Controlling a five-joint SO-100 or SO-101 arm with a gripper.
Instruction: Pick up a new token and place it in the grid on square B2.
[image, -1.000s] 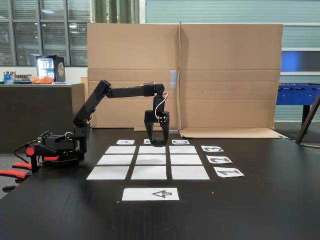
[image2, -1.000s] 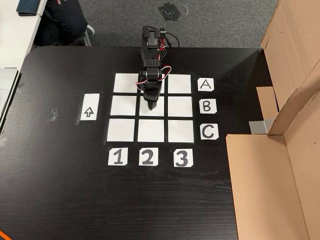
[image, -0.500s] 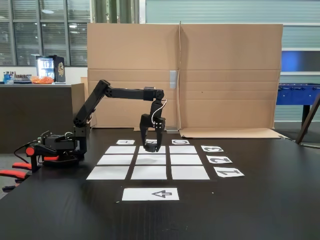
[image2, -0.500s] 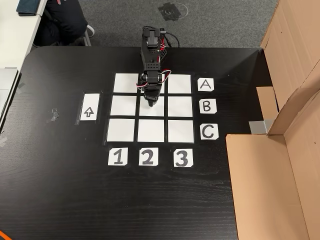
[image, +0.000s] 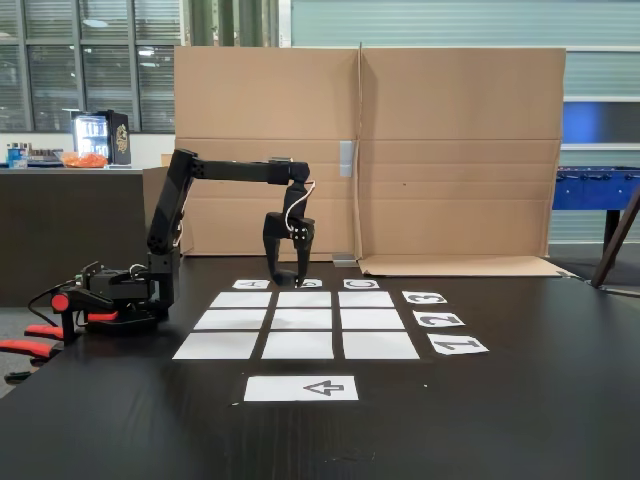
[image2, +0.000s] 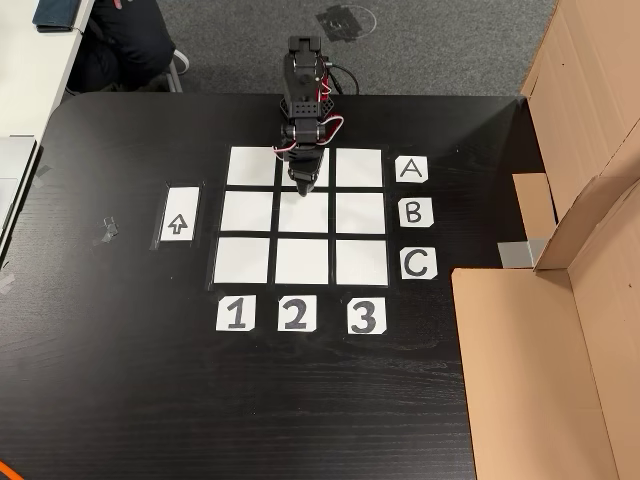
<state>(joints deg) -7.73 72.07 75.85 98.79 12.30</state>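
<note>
Gripper (image: 286, 278) hangs above the grid (image2: 357, 263) in upper centre frame, jaws partly open and apparently holding a dark token; in the top-down fixed view it (image2: 303, 186) sits over the upper-middle cells. No token is discernible anywhere else, including on square B2 (image2: 304, 218), so placement can't be confirmed

Black table (image2: 120, 400) with rounded corners, filling most of the frame. At centre, the grid (image2: 302, 215) of nine white paper rectangles, flat on it. Right of those, labels A, B, C (image2: 412, 212); below, labels 1, 2, 3 (image2: 296, 314). Left of centre, an arrow strip (image2: 179, 215). At right, flat cardboard (image2: 520, 370) overlapping the edge.
</note>
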